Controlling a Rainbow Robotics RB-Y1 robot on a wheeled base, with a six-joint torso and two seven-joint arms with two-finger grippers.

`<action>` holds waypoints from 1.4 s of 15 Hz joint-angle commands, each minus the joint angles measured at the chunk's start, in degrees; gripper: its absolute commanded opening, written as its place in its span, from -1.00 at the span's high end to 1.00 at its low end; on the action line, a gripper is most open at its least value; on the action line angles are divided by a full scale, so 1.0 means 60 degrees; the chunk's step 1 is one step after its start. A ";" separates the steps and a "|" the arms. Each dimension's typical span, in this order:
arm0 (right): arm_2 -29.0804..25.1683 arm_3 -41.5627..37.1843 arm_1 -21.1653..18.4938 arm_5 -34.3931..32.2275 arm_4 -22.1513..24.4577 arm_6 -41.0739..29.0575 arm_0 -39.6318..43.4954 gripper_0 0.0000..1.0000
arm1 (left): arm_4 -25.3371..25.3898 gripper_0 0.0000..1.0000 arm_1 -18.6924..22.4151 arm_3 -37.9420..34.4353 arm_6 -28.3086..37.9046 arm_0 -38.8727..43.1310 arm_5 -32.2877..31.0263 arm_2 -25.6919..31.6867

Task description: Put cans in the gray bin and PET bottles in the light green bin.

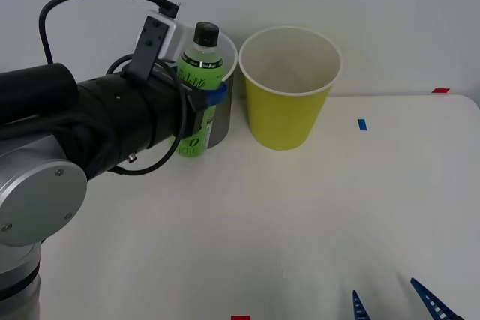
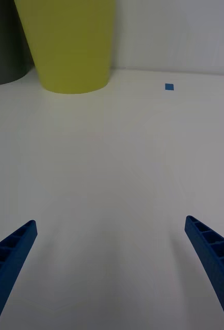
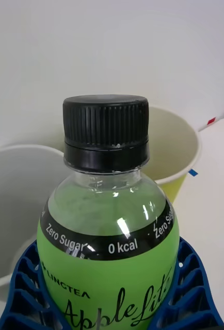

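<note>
There is 1 PET bottle (image 1: 196, 73), 1 gray bin (image 1: 222, 114) and 1 light green bin (image 1: 287, 88). There are 2 grippers.

The left gripper (image 1: 201, 99) has its blue fingers (image 3: 27, 289) closed tight around the bottle, 1 on each side of the green label. The bottle stands up straight between them. Its black cap (image 3: 105, 131) sticks up above the fingers. The label says "Zero Sugar" and "0 kcal".

Just past the fingers and the bottle is the gray bin. In the front view the bottle and the left arm hide most of it. Its white rim (image 3: 24, 154) peeks out behind the bottle. The light green bin stands just beside the gray bin, on the far side of the fingers toward the right arm. Both bins sit on the white table (image 1: 300, 222).

The right gripper (image 2: 109, 263) hangs low over the table, well apart from the bins. Its 2 blue fingers (image 2: 215, 258) are spread wide with nothing between them. Far ahead of them stands the light green bin, and a small blue mark (image 2: 169, 86) is on the table nearby.
</note>
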 commanded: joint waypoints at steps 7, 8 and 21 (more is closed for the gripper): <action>0.0000 0.0000 0.0000 0.0000 0.0000 0.0000 0.0000 -1.00 | -0.1731 0.87 -0.0230 0.2134 0.1706 -0.3517 0.0004 -0.0622; 0.0000 0.0000 0.0000 0.0000 0.0000 0.0000 0.0000 -1.00 | -0.1687 0.88 -0.0347 0.2588 0.1765 -0.3693 -0.0363 -0.0681; 0.0000 0.0000 0.0000 0.0000 0.0000 0.0000 0.0000 -1.00 | -0.0721 0.91 -0.1138 0.8447 0.1809 -0.5436 -0.6764 -0.2058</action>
